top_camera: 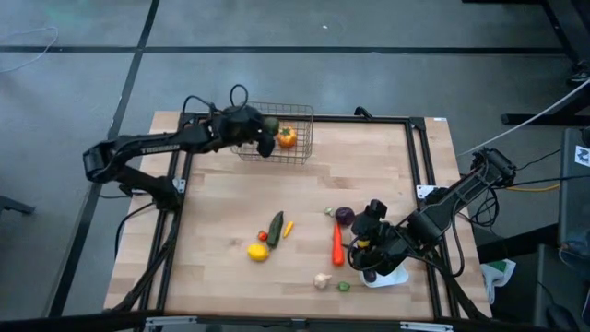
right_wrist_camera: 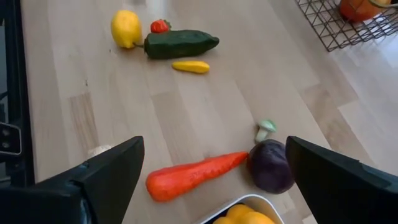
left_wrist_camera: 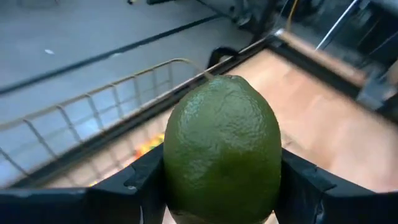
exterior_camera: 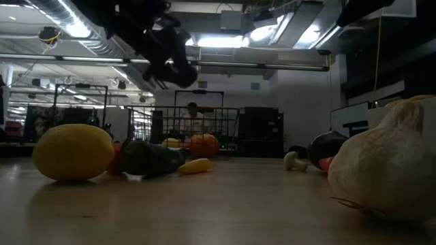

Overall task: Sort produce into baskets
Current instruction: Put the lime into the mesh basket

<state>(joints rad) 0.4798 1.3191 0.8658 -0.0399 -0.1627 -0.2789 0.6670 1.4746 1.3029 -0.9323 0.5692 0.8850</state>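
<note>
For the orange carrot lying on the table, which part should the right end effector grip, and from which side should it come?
Probably best gripped at the middle of the orange carrot, coming straight down from above. It lies flat, long and narrow, so the fingers should close across its width. The purple eggplant sits close to its upper end, so the middle leaves more room. The right end effector, open, is near it, well above the table.

A light wooden counter [top_camera: 230, 212] stands on grey floor [top_camera: 277, 55]; bright ceiling lights [exterior_camera: 75, 27] hang overhead, with what may be dark cabinets [exterior_camera: 259, 129] far behind.
</note>
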